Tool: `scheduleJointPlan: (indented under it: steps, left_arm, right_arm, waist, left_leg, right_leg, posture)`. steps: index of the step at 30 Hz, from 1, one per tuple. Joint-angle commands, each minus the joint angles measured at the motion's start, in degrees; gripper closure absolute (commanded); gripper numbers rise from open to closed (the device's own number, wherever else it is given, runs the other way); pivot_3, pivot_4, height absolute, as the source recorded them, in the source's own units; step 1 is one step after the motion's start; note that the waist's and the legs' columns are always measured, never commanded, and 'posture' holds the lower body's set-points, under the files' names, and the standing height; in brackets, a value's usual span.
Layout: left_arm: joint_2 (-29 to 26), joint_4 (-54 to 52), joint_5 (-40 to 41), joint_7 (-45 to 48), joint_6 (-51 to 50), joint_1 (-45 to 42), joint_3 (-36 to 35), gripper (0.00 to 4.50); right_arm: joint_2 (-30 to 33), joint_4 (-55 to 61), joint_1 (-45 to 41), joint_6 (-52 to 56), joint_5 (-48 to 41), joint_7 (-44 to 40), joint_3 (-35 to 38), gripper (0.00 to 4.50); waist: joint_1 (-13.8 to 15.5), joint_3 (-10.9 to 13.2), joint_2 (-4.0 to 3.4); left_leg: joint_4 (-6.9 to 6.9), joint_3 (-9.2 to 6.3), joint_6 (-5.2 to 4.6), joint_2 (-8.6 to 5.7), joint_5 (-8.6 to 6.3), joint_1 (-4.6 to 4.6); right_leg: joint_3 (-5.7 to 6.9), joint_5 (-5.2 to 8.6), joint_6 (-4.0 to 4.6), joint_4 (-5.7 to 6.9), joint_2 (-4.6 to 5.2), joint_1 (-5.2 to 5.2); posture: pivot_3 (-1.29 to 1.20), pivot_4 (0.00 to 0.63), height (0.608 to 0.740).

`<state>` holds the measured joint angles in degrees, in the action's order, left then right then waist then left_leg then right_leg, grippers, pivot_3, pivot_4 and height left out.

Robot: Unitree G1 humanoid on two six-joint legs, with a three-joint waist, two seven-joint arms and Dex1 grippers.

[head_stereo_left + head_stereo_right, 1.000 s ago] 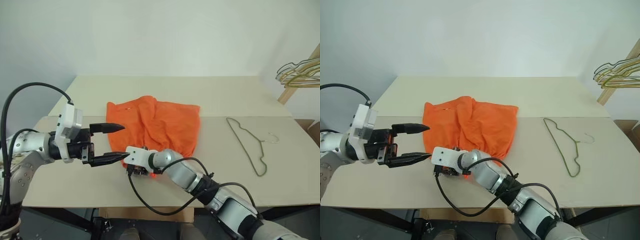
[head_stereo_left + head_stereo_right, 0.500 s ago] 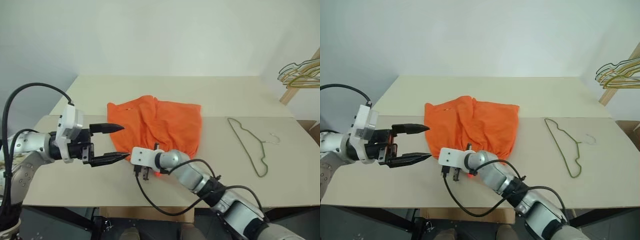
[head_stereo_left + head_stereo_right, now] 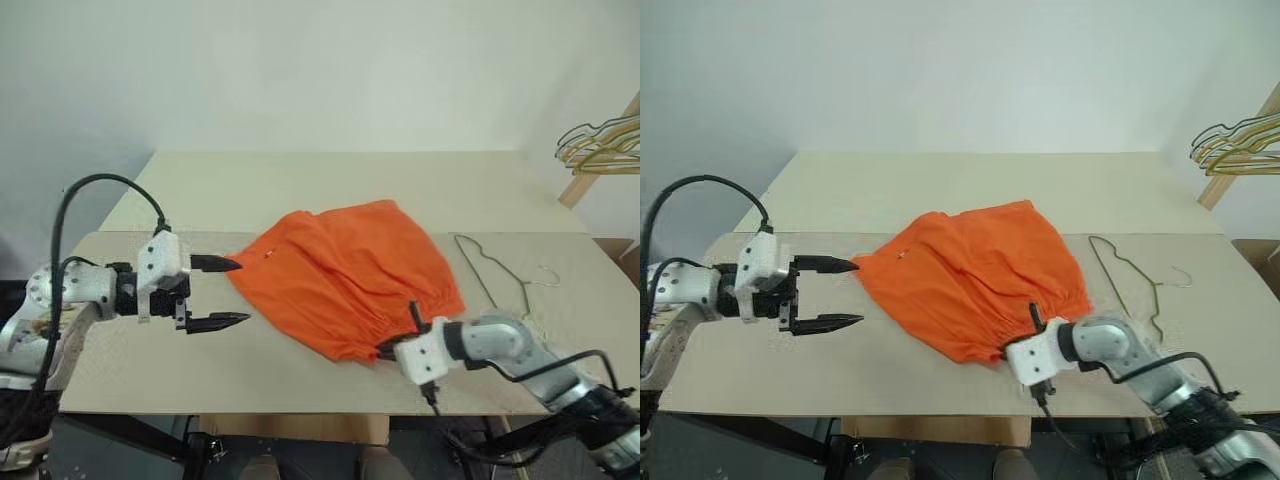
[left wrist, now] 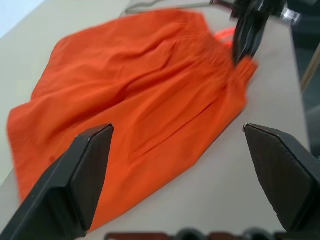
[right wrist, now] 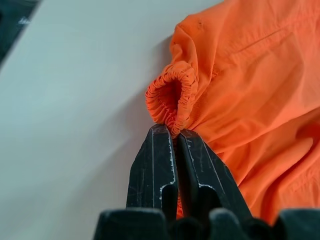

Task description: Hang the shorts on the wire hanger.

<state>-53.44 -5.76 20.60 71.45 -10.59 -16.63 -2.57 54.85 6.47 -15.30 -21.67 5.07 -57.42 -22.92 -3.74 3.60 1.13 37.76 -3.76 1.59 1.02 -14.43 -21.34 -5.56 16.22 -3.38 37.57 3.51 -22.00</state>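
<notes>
On the table (image 3: 330, 190), your shorts (image 3: 340, 270) lie spread mid-surface, pinched at the waistband.
Your right gripper (image 5: 176, 137) is clamped tight on the gathered elastic edge at the 5 o'clock corner of the cloth, where the band bunches into a small loop. Your left gripper (image 3: 228, 293) hovers at 9 o'clock of the shorts, fingers spread wide with nothing between them, the upper tip just beside the cloth's pointed corner. You'll find the wire hanger (image 3: 500, 290) lying flat at 3 o'clock, near the shorts, hook pointing right.
</notes>
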Motion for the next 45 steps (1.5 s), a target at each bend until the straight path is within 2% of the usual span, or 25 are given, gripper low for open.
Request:
scheduleJointPlan:
  steps: [1,5,11,17,24,29,38,40,45]
  left_arm:
    - [0.77,9.27,-10.7,-1.24,14.3,-4.52,4.53,0.0]
    - [1.46,24.27,-22.61,-3.72,30.24,-10.87,11.32,0.0]
    - [3.53,43.24,-36.4,-9.66,47.01,-22.3,19.7,0.0]
    - [6.76,57.41,-47.6,-18.49,55.11,-31.07,26.42,0.0]
    - [12.32,68.17,-57.28,-30.46,57.68,-37.41,32.29,0.0]
    - [15.05,73.0,-61.4,-38.52,57.29,-40.33,34.68,1.56]
    - [16.18,75.97,-60.45,-39.74,58.31,-41.35,34.49,4.47]
    - [16.53,76.18,-59.13,-38.98,58.21,-41.23,33.6,4.47]
    - [16.56,75.96,-57.41,-37.69,58.26,-40.77,32.69,4.5]
  right_arm:
    - [0.12,0.41,0.61,-3.01,-2.55,-0.57,3.61,4.42]
    - [-0.24,0.41,1.17,-3.26,-2.14,-0.32,4.64,4.42]
    - [-0.04,2.52,3.04,-2.14,-2.79,-0.73,5.91,4.42]
    - [-0.03,4.18,4.44,-0.99,-3.2,-1.08,7.18,4.42]
    - [-0.02,5.14,4.64,0.21,-3.74,-1.96,8.42,4.42]
    - [0.22,5.65,5.3,0.62,-4.15,-2.17,9.41,4.5]
    - [0.14,7.06,7.76,1.3,-3.82,-1.5,10.92,4.5]
    - [0.42,7.26,8.33,1.58,-3.4,-1.4,11.16,4.5]
    - [1.72,8.52,10.9,3.39,-2.96,-1.22,13.05,2.94]
  waist:
    - [-0.28,-0.02,0.02]
    - [-0.72,-0.04,0.04]
    - [-0.66,-0.07,0.09]
    - [-1.21,-0.13,0.17]
    - [-1.8,-0.78,0.06]
    - [-1.82,-0.9,0.06]
    - [-2.51,-0.9,0.08]
    - [-2.91,-0.9,0.08]
    - [-3.99,-0.91,0.08]
  left_leg:
    - [0.0,0.0,0.0,0.0,0.0,0.02]
    - [0.01,0.03,0.0,0.0,0.0,0.01]
    - [0.09,0.03,0.0,-0.02,0.0,-0.05]
    - [0.11,0.02,-0.01,-0.03,0.01,-0.07]
    - [0.11,-0.01,-0.02,-0.04,0.0,0.22]
    - [0.11,-0.01,-0.04,-0.04,-0.02,0.6]
    - [0.11,-0.02,-0.04,-0.04,-0.02,0.48]
    - [0.11,-0.03,-0.04,-0.04,-0.02,0.47]
    - [0.11,-0.05,-0.04,-0.04,-0.02,0.42]
  right_leg:
    - [0.0,0.0,0.01,0.01,0.0,0.02]
    - [-0.04,-0.03,0.04,-0.01,0.0,0.0]
    - [-0.03,-0.03,0.03,0.01,0.0,-0.01]
    - [-0.02,-0.03,0.02,0.04,0.01,0.01]
    - [0.0,0.0,-0.03,0.03,0.01,0.35]
    - [0.04,0.31,-0.56,-0.08,0.02,0.85]
    - [0.04,0.1,-0.19,-0.1,0.02,0.75]
    - [0.04,0.1,-0.2,-0.09,0.02,0.75]
    - [0.06,0.1,-0.2,-0.1,0.02,0.72]
  posture:
    - [-0.08,0.002,0.74]
    - [-0.1,0.0,0.74]
    - [-0.12,0.0,0.74]
    - [-0.13,0.0,0.74]
    - [-0.16,0.0,0.74]
    - [-0.18,0.0,0.74]
    - [-0.2,0.0,0.74]
    - [-0.2,0.0,0.74]
    - [-0.2,0.0,0.74]
